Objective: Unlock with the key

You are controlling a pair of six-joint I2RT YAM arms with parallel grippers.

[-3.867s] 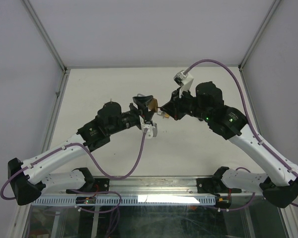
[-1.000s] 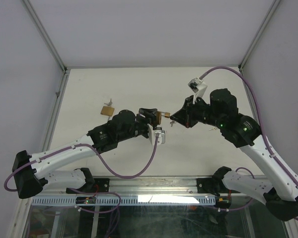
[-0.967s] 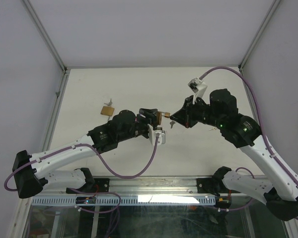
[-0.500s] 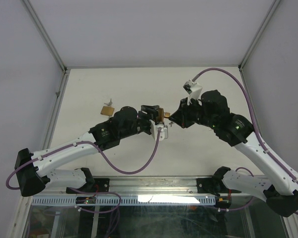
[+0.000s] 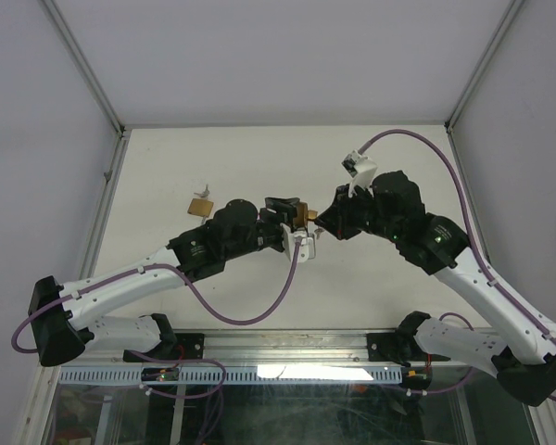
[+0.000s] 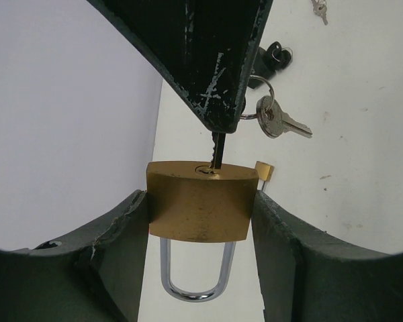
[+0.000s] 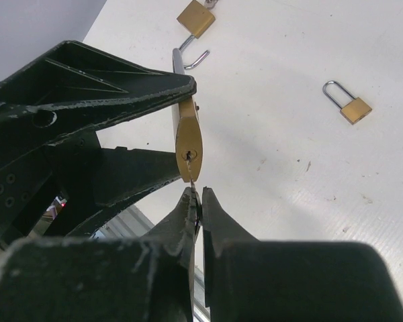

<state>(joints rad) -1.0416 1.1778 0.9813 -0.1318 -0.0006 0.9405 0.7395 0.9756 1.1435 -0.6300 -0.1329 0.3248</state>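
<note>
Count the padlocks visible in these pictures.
3. One padlock is clamped in the left gripper; a second padlock and a third padlock lie apart on the table. Arms may hide more.

Closed the gap seen a second ago: swung the right gripper [image 5: 322, 224] toward 9 o'clock, setting the key [image 6: 215, 149] tip at the keyhole of the padlock [image 6: 198, 201]. Earlier still, uncovered a second padlock [image 5: 201, 205] at 9 o'clock.

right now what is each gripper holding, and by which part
Left gripper clamps the padlock by the two narrow sides of its brass body. Right gripper pinches the key by its head end, blade tip in the keyhole.
</note>
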